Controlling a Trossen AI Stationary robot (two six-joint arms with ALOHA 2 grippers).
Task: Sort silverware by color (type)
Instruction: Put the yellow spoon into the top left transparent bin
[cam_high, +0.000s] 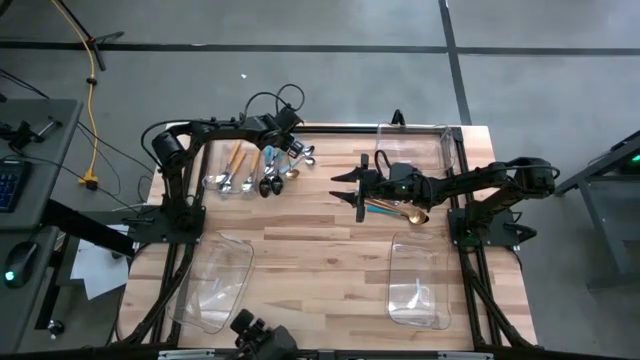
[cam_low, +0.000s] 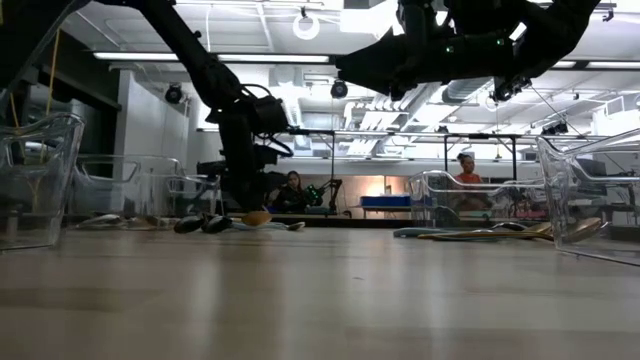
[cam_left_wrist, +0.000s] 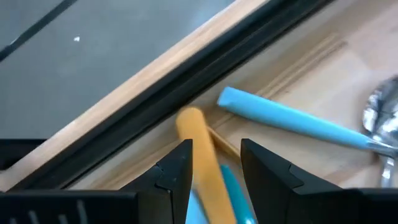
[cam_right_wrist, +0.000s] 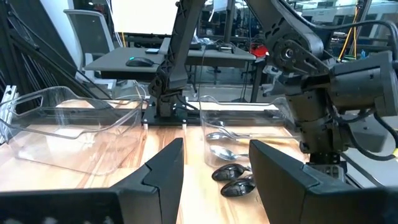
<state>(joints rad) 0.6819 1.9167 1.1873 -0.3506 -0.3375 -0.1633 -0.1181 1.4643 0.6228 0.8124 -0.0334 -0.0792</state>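
Wooden desk (cam_high: 320, 240) holds clear bins (cam_high: 215, 280). Right end effector (cam_high: 345, 187) hovers part-open, empty, beside gold cutlery (cam_high: 400, 212). Farther off, left end effector (cam_left_wrist: 214, 168) straddles an orange-handled utensil (cam_left_wrist: 202, 162) among blue-handled spoons (cam_left_wrist: 292, 118); whether it grips is unclear.

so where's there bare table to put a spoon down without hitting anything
The widest bare wood is the middle strip between the two near bins, running up between the claws. It is crowded at the far left, where the left claw works over a silverware cluster, and under the right claw, by gold and teal pieces.
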